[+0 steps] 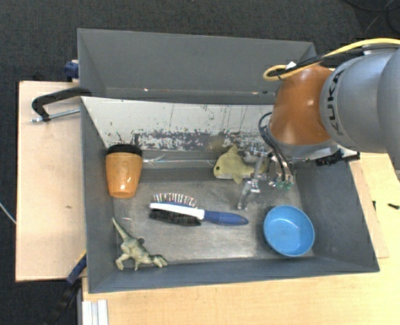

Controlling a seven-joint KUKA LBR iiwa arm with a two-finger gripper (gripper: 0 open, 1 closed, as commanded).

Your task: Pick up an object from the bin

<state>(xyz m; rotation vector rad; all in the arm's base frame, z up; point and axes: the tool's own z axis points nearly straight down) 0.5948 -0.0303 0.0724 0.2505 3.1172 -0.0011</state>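
Note:
My gripper (264, 187) hangs low in the right half of the bin, open, with nothing between its fingers. One fingertip (248, 195) reaches down toward the floor just right of a pale yellow-green soft toy (229, 167) that lies against the back wall. A blue round bowl (289, 230) sits upright in front of the gripper, toward the bin's right front. The blue handle end of a brush (194, 214) with white bristles lies just left of and below the fingertip.
An orange cup (123, 172) lies at the left side of the bin. A small tan dinosaur figure (137, 251) rests in the front left corner. The arm with its orange cover overhangs the bin's right back part.

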